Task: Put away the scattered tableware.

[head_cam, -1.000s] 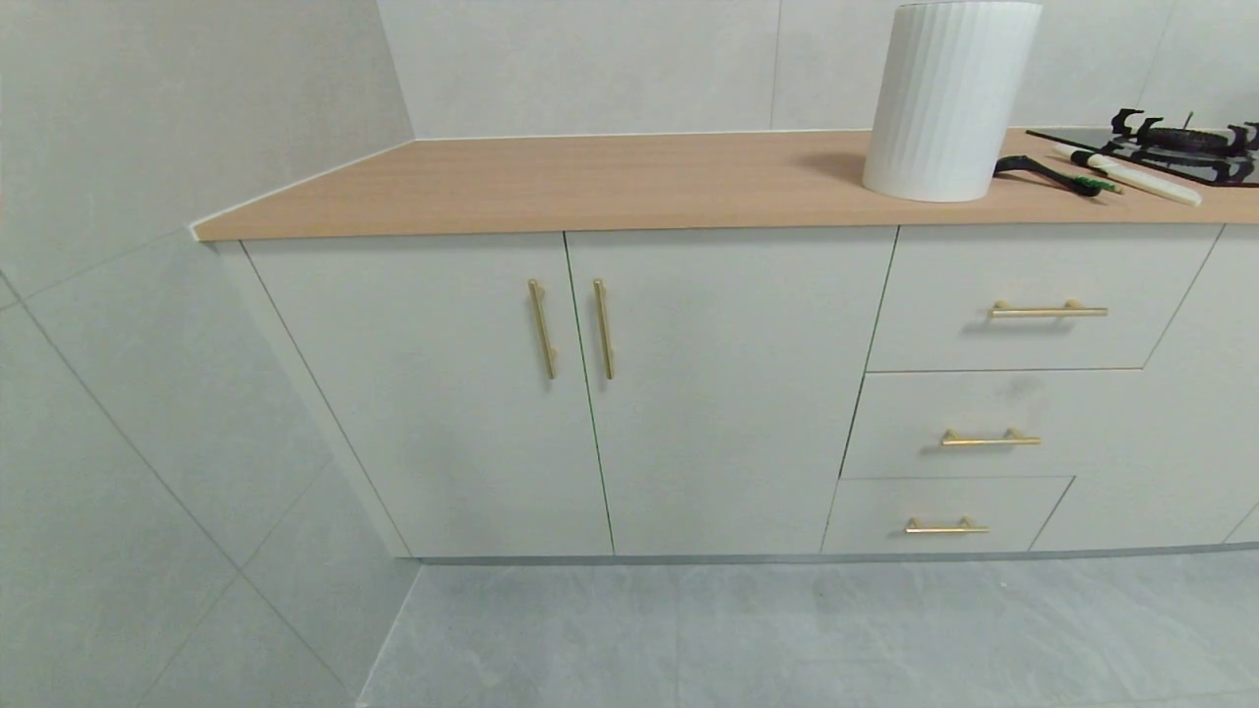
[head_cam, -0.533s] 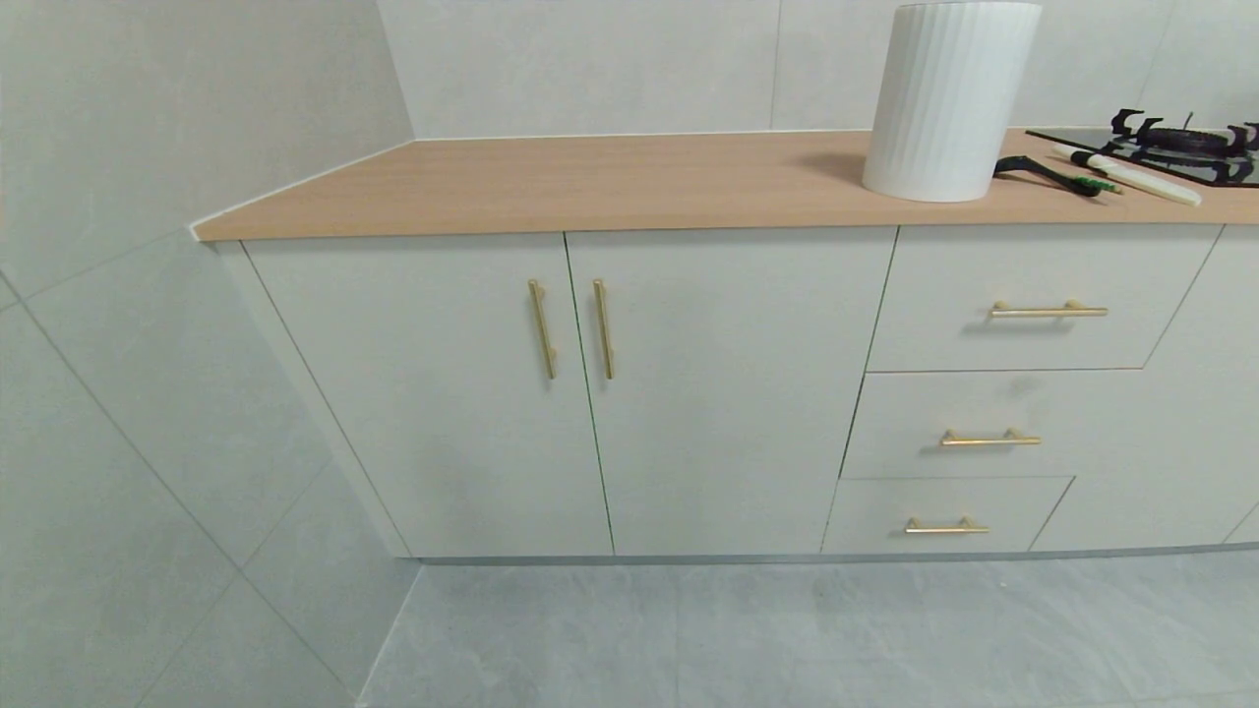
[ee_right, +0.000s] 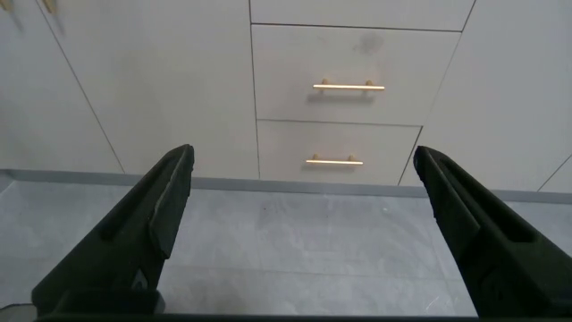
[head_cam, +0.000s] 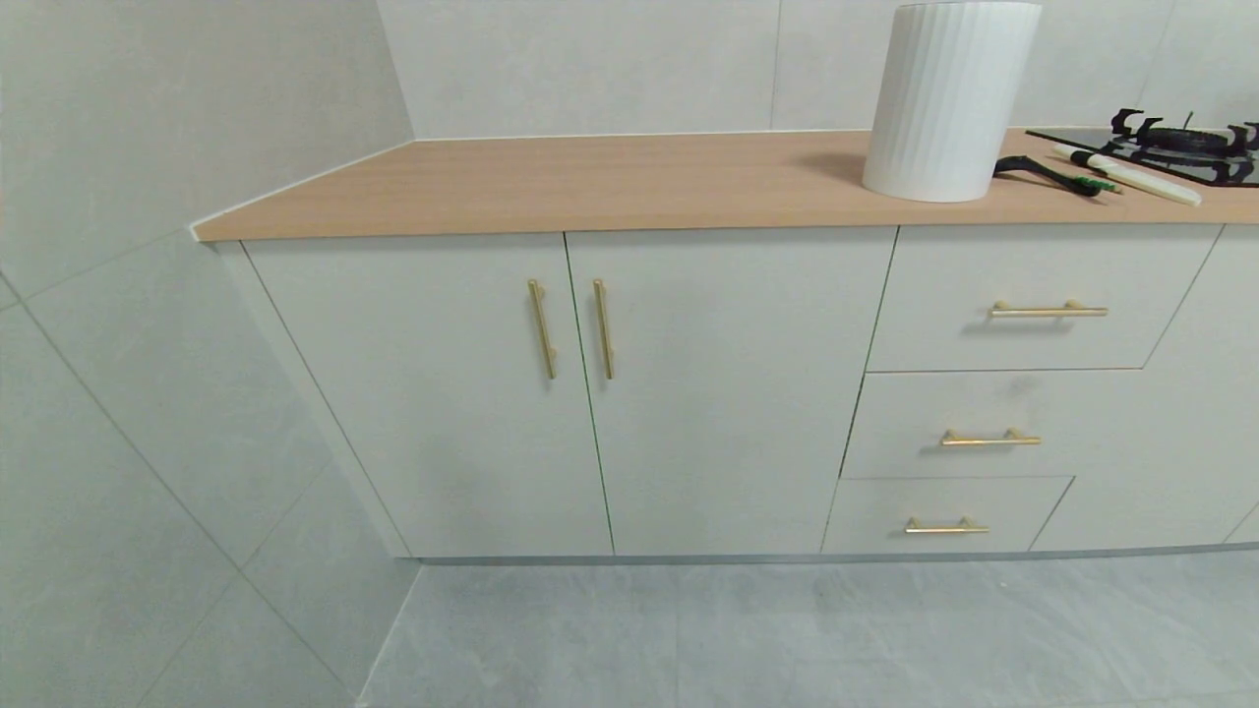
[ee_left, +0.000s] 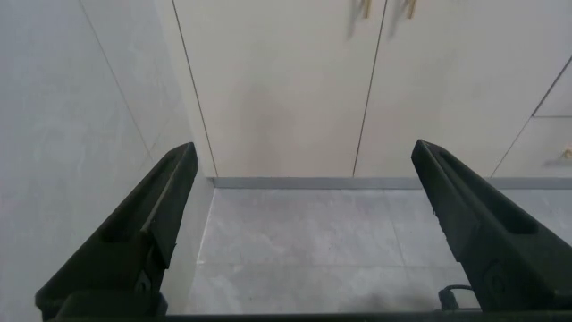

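White utensil [head_cam: 1141,180] on counter [head_cam: 590,182], jaws well below

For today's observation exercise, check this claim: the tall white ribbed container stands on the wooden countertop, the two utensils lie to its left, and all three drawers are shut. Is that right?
One detail is wrong. The head view shows the black-handled utensil and the white-handled utensil lying to the right of the white ribbed container, towards the stove. The container does stand on the wooden countertop, and all three drawers are shut.
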Controlling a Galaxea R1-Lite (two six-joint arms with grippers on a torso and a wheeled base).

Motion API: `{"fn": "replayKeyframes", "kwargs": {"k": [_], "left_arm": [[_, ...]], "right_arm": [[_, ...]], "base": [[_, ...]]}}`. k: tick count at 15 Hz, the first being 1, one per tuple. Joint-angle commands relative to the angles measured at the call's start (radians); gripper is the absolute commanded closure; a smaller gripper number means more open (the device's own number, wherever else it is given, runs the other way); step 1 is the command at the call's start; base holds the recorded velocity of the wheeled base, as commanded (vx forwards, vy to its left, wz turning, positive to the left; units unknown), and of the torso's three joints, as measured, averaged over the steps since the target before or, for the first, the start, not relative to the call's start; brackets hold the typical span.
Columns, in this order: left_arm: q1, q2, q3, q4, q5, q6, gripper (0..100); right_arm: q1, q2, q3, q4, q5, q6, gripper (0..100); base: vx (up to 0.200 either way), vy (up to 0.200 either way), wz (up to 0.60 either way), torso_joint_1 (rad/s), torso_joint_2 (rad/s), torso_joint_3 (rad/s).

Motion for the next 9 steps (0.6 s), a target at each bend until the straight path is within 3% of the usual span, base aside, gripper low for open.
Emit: {"fn": "replayKeyframes", "kwargs": {"k": [1, 8, 9], "left_arm": [[0.000, 0.000, 0.000, 0.000, 0.001, 0.000, 0], [0.000, 0.002, 0.000, 0.000, 0.001, -0.001, 0], [0.000, 0.002, 0.000, 0.000, 0.001, -0.003, 0]], "right_arm": [[-0.001, 0.003, 0.000, 0.001, 0.000, 0.001, 0], [0.001, 0.003, 0.000, 0.001, 0.001, 0.003, 0], [0.001, 0.003, 0.000, 0.001, 0.001, 0.003, 0]], "base": [[0.000, 0.000, 0.00, 0.000, 0.00, 0.000], [0.000, 0.000, 0.00, 0.000, 0.00, 0.000], [0.000, -0.200, 0.00, 0.007, 0.00, -0.002]]}}
